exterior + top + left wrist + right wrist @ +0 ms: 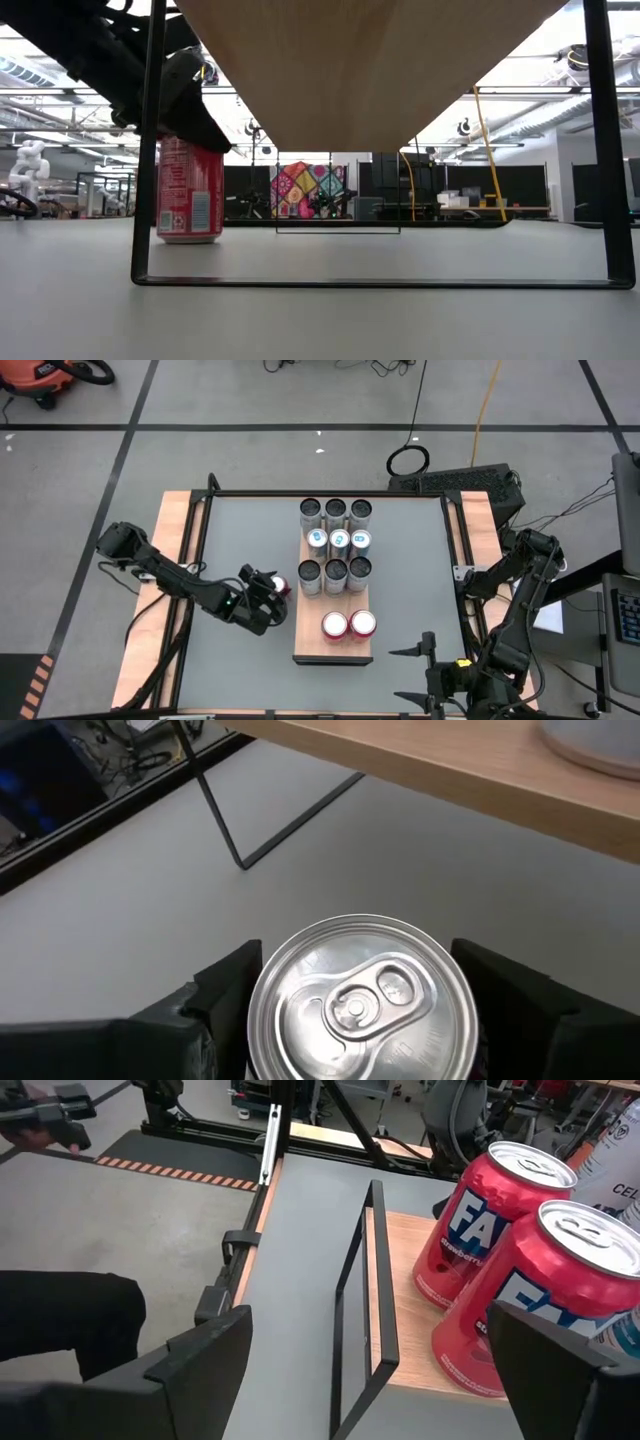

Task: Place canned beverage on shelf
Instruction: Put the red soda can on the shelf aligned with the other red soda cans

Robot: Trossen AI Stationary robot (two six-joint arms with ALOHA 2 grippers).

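Now left end effector around red can.

On the shelf, nine cans crowd the half toward 12 o'clock. Two red cans stand behind them toward 6; bare board remains beyond these. The shelf's thin dark legs fence its underside. Grey tabletop toward 3 lies open.

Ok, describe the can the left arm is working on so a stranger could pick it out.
Find the wooden shelf mid-table. Just off its left edge, the left gripper straddles a red can standing upright on the grey tabletop. It is the only can not on the shelf.
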